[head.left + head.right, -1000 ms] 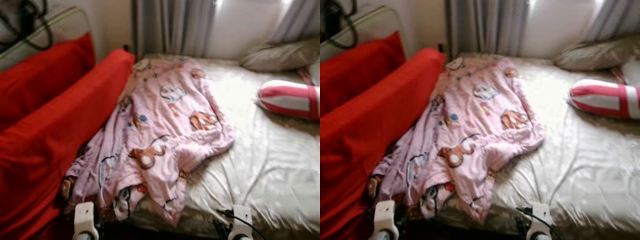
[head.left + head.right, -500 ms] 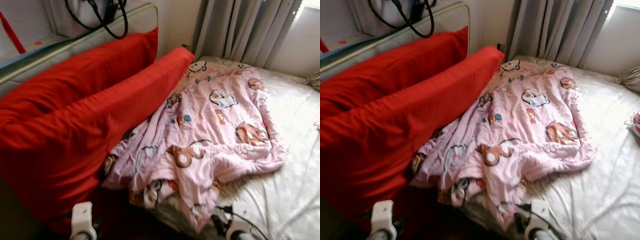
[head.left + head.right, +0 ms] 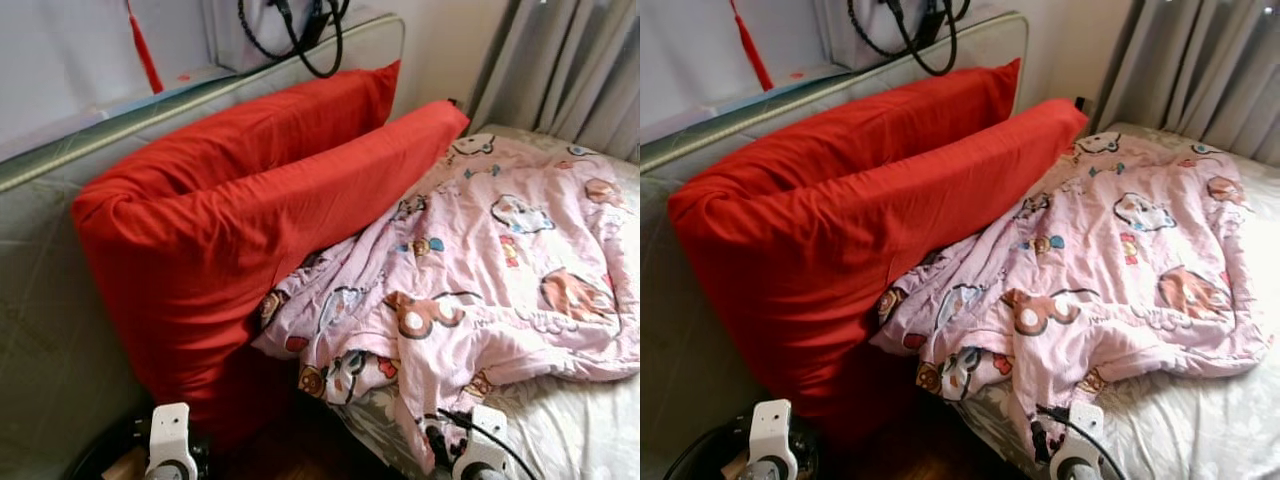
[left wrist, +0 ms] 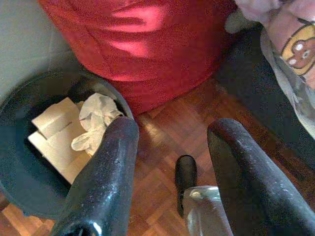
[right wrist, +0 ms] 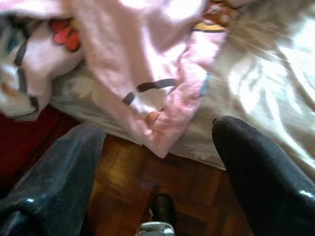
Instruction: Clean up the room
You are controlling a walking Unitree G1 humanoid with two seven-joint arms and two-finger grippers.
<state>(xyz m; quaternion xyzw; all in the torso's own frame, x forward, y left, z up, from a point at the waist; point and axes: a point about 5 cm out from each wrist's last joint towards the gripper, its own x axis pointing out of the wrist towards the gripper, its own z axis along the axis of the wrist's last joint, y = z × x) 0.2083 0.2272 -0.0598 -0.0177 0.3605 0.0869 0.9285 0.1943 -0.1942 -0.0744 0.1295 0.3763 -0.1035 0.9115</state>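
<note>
View swung left along the bed; nothing on it has been moved.

One long folded red fabric pillow (image 3: 260, 210) now centre; crumpled pink cartoon-print blanket (image 3: 500, 270) unchanged on the pale sheet. Left gripper (image 4: 170, 147) and right gripper (image 5: 157, 162) low, fingers apart, empty. Tidying not yet begun.

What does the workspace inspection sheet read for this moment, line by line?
Surface: bed, pale sheet, rumpled.
Job's things: pink cartoon blanket crumpled, one corner hanging over the bed edge; one folded red pillow leaning against the headboard.
Clutter: dark bin on the wood floor, holding cardboard and crumpled paper.
Grippers: left claw open above the floor beside the bin; right claw open by the blanket corner.
Cables: black loops above the headboard.
Surroundings: grey curtains.
</note>
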